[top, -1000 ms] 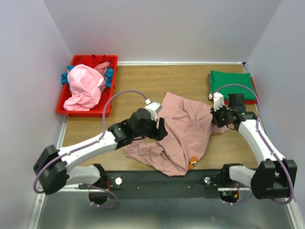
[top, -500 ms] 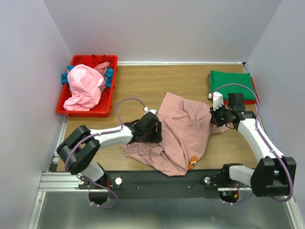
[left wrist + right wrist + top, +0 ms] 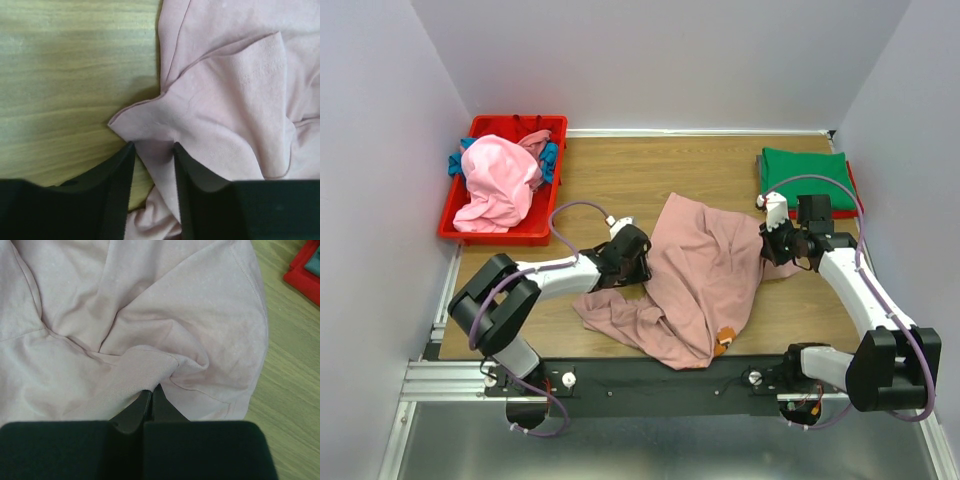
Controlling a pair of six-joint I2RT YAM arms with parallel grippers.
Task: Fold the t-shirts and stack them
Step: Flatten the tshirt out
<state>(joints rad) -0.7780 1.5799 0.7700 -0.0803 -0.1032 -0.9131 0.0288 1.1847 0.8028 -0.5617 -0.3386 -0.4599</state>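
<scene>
two arms reach over the wooden bench (image 3: 620,185). we see the left arm (image 3: 560,272) lying low and nearly flat, its elbow folded back near the base; the left jaws stand parted astride the left hem of the crumpled dusty-pink cloth t-shirt (image 3: 705,270), which sprawls on the bench's near middle. the right arm (image 3: 855,295) bends inward from the right, and the right jaws are closed, pinching a fold at the shirt's right edge.

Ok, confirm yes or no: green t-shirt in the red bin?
No, the green t-shirt lies folded at the far right; the red bin stands far left.
</scene>
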